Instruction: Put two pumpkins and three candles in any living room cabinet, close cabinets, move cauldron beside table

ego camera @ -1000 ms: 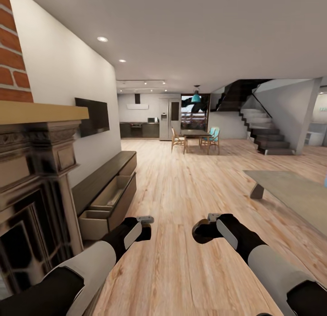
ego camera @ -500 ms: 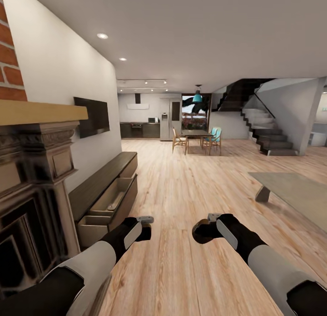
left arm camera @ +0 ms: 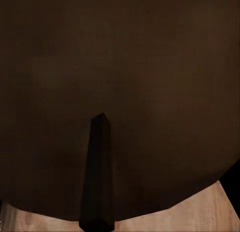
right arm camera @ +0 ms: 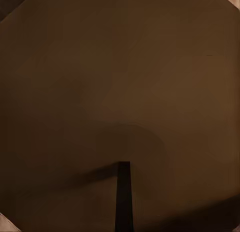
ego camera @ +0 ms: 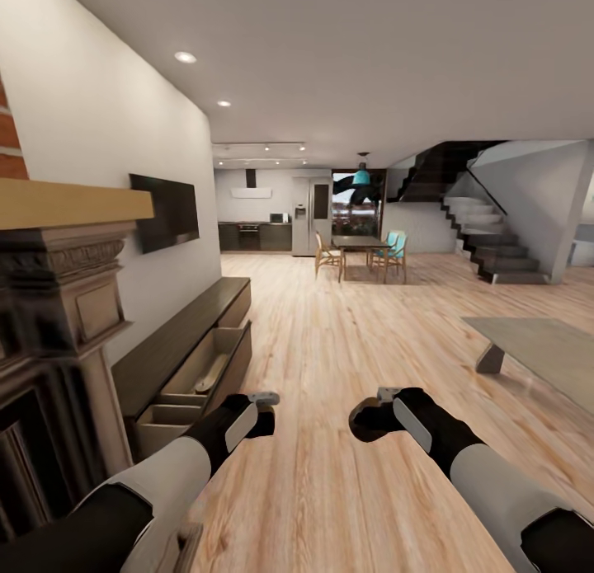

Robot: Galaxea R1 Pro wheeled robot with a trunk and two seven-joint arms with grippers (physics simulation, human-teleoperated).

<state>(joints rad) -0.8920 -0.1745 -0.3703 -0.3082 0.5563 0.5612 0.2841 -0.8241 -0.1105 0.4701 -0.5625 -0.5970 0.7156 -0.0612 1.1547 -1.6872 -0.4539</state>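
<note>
I'm holding both arms tucked low over bare plank floor [ego camera: 330,342], unable to tell whether the left gripper [ego camera: 266,399] or right gripper [ego camera: 386,394] is spread, while the cabinet [ego camera: 177,338] is standing along the left wall with drawers pulled out and the table [ego camera: 540,342] is lying well right.

One cabinet [ego camera: 177,342] with two open drawers [ego camera: 210,365], one coffee table [ego camera: 544,346], one fireplace [ego camera: 49,342], one wall-mounted TV [ego camera: 165,213], one staircase [ego camera: 495,243], two robot arms.
</note>
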